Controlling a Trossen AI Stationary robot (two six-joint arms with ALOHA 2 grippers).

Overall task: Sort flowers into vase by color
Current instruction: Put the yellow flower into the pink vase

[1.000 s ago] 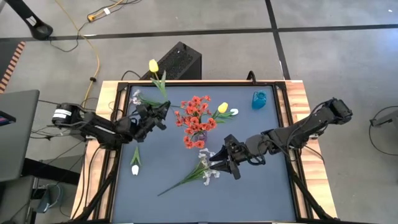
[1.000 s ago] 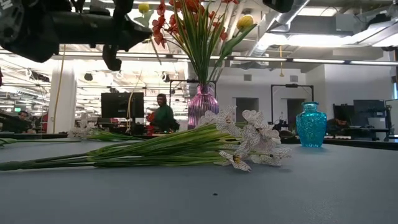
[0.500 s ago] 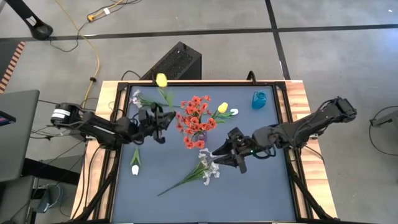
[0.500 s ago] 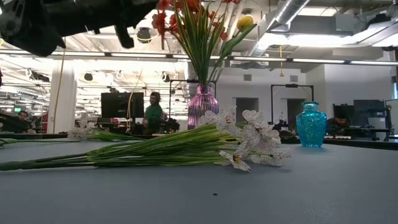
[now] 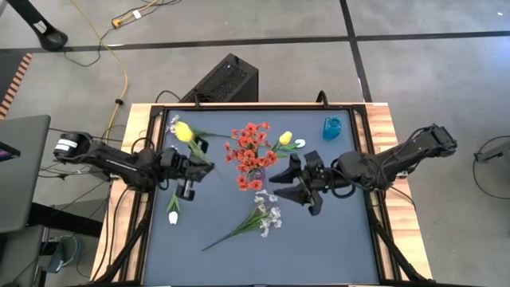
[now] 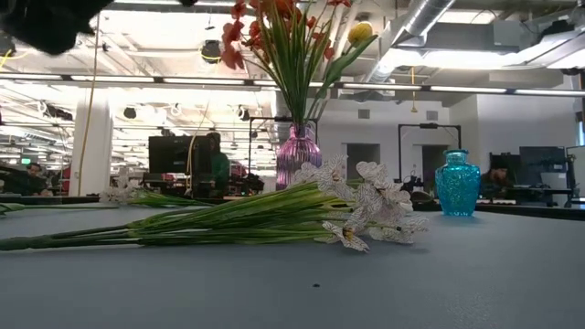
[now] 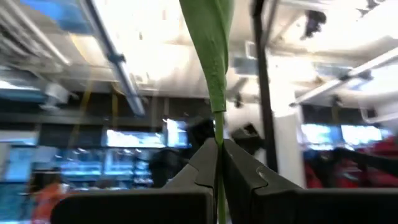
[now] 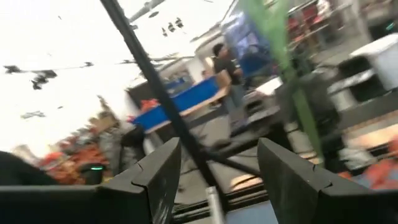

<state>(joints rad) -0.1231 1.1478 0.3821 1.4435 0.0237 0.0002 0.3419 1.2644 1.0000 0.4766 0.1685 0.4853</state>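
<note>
My left gripper (image 5: 191, 164) hovers over the table's left part, shut on a yellow tulip (image 5: 183, 131). The tulip's stem and leaf (image 7: 211, 50) rise past the fingers. My right gripper (image 5: 280, 183) hangs open and empty in the air, right of the purple vase (image 5: 255, 172). That vase holds red blossoms (image 5: 251, 147) and a second yellow tulip (image 5: 285, 138). A white-lilac spray (image 5: 267, 217) lies flat on the mat, and a white tulip (image 5: 173, 212) lies near the left edge. The blue vase (image 5: 331, 127) stands at the far right. My left gripper pinches the tulip's green stem (image 7: 218, 155) between its two shut fingers, below the leaf. The fingers come from the table's left and slant upward, roughly along the stem. The tulip is lifted clear of the table, its yellow head up beyond the fingertips.
Another pale spray (image 5: 175, 125) lies at the far left corner of the mat. A black frame (image 5: 382, 119) borders the mat. A black box (image 5: 227, 80) stands just past the far edge. People and desks show in the room beyond.
My left gripper has risen and tipped its fingers upward. This swung the yellow tulip's head from beyond the far edge back over the table's left part. My right gripper has risen and drawn toward the far edge, away from the spray, still open.
</note>
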